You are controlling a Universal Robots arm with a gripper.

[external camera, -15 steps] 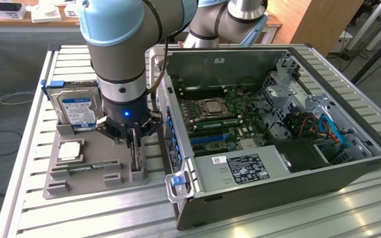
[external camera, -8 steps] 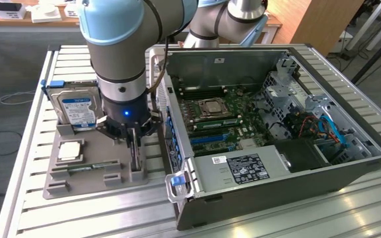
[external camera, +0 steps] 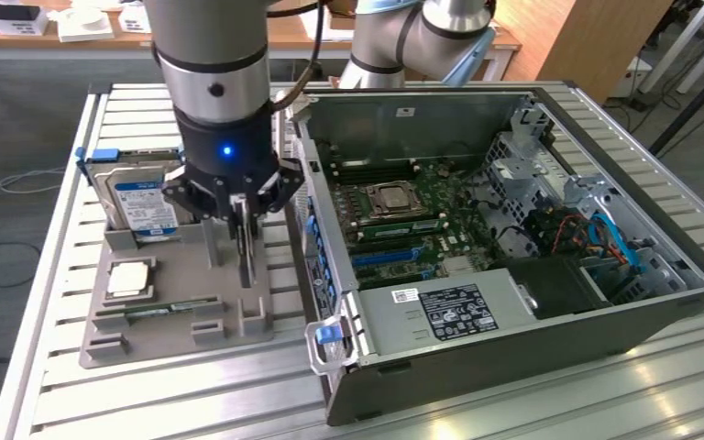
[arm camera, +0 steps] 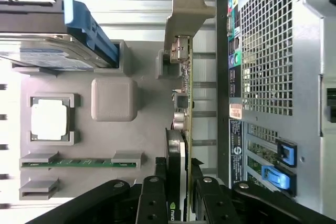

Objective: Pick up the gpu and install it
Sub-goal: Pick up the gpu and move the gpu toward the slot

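The jaws are clenched on the gpu (arm camera: 176,148), one to each face of the thin card, gripping its upper edge over the black cooler. The card stands on edge in a slot of the grey holder tray (arm camera: 147,129). Its green board runs away from the jaws to the silver end bracket (arm camera: 186,11), which sits against a raised block of the tray. In the exterior view the arm (external camera: 212,82) comes straight down over the tray (external camera: 169,344), and the gpu (external camera: 246,266) is upright on the side of the tray nearest the computer case (external camera: 511,367).

Beyond the card on the same tray, a RAM stick (arm camera: 79,162) stands on edge between two grey clips. A square processor (arm camera: 50,119) rests in its frame just beside it. A hard drive (arm camera: 52,59) with a white-blue label stands in a blue carrier at the tray's far end.

The tray and the case sit side by side on a slatted metal surface (external camera: 47,385), the tray on the exterior view's left. The case lies open, with the motherboard (external camera: 407,225) exposed and a labelled power supply (external camera: 450,312) at its near end. In the wrist view its perforated rear panel (arm camera: 273,51) runs alongside the gpu, with blue latches (arm camera: 278,163) low on it. A wooden desk (external camera: 303,37) stands behind.
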